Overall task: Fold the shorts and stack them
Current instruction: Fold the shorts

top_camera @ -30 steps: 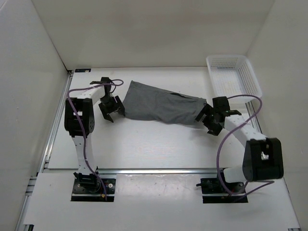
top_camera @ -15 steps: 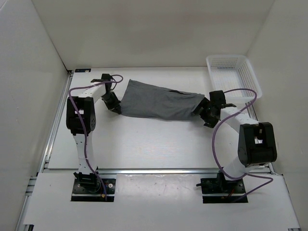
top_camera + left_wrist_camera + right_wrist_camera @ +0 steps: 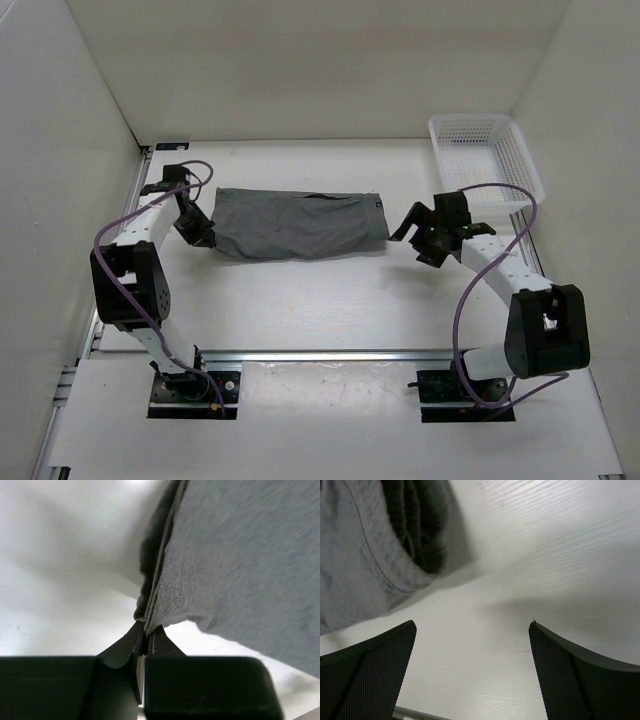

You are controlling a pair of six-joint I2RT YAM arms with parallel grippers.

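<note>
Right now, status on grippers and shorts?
Left gripper shut on shorts edge. Right gripper open, holding nothing. Shorts laid out between arms. Basket apart, nothing blocking.

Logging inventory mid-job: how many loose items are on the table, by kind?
Shorts: 1
Basket: 1
Total: 2
</note>
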